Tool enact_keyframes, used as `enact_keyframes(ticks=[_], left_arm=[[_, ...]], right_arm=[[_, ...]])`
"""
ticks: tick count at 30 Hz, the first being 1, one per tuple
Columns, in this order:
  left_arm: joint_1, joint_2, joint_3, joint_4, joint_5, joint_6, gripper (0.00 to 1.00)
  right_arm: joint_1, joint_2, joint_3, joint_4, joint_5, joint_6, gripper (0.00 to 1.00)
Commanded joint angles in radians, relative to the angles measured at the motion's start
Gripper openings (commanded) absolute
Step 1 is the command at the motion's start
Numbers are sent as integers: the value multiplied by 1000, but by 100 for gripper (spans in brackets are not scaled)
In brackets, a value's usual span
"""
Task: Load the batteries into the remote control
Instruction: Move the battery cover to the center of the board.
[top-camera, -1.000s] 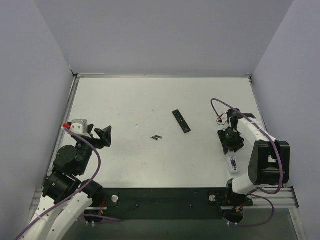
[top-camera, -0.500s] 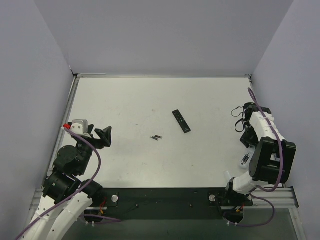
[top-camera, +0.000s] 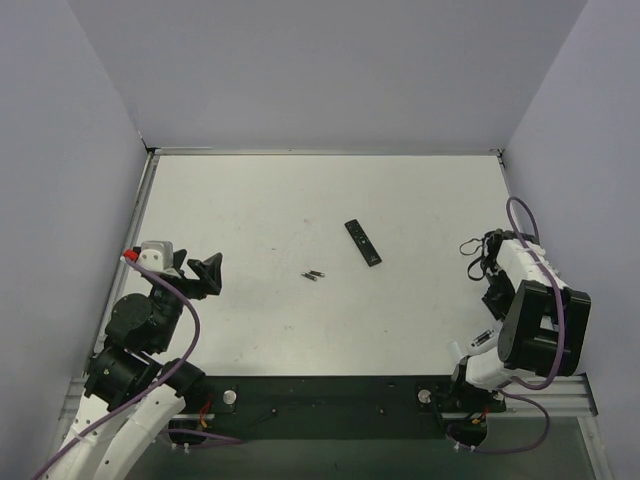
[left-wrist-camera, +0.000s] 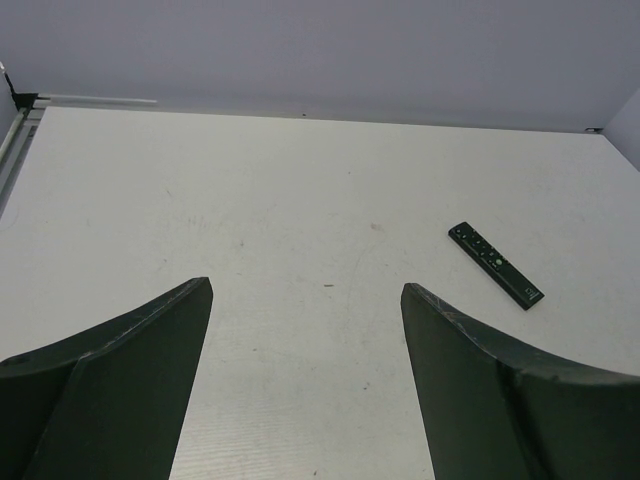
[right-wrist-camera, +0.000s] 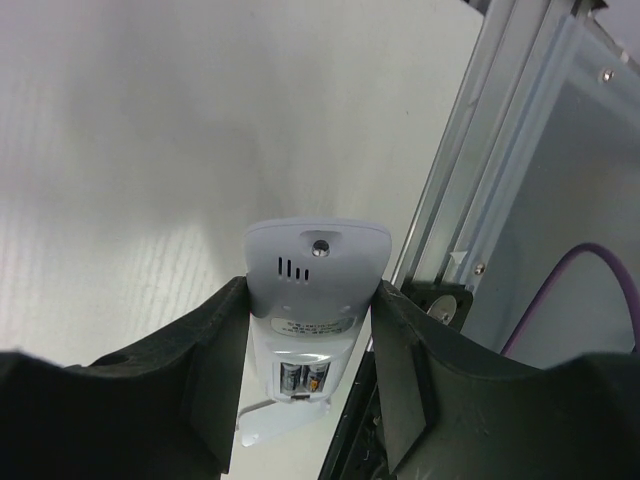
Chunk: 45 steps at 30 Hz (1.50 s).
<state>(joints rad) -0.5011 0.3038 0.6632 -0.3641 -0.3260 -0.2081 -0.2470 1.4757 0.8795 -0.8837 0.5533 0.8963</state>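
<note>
My right gripper (right-wrist-camera: 312, 300) is shut on the white remote control (right-wrist-camera: 315, 265), pinching its sides with its plain back towards the camera. Its battery compartment is open and two cells (right-wrist-camera: 305, 374) sit inside; the loose white cover (right-wrist-camera: 270, 422) lies on the table below. In the top view this gripper (top-camera: 494, 305) is at the table's near right edge, with the remote (top-camera: 486, 337) showing below it. Two loose batteries (top-camera: 315, 274) lie mid-table. My left gripper (top-camera: 205, 272) is open and empty at the left, and its jaws (left-wrist-camera: 305, 295) stand wide apart.
A slim black remote (top-camera: 363, 243) lies right of the loose batteries; it also shows in the left wrist view (left-wrist-camera: 495, 265). A metal rail (right-wrist-camera: 500, 180) runs along the table edge beside the right gripper. Grey walls enclose the table.
My right arm has swung from inside the table out to the right edge and drawn nearer, carrying the white remote. The left arm has barely moved.
</note>
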Motion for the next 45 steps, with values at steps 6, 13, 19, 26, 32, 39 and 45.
enact_keyframes(ticks=[6,13,19,26,32,39,45], left_arm=[[4,-20,-1,24,2,-14,87],[4,-20,-1,24,2,-14,87],[3,-14,-1,24,5,-16,87],[4,-20,-4,27,1,-17,87],[4,-31,-4,28,5,-17,87],[4,-28,-7,30,2,-19,87],[6,-23,-7,28,2,-19,87]], right_arm=[[90,11,-70,-113,-3,210,0],[251,43,-66,-169,-88,357,0],[471,26,-18,-141,-158,428,0],[425,-34,39,-208,-1,368,0],[321,44,93,-422,164,306,0],[393,144,53,-403,110,331,0],[426,144,30,-360,79,337,0]])
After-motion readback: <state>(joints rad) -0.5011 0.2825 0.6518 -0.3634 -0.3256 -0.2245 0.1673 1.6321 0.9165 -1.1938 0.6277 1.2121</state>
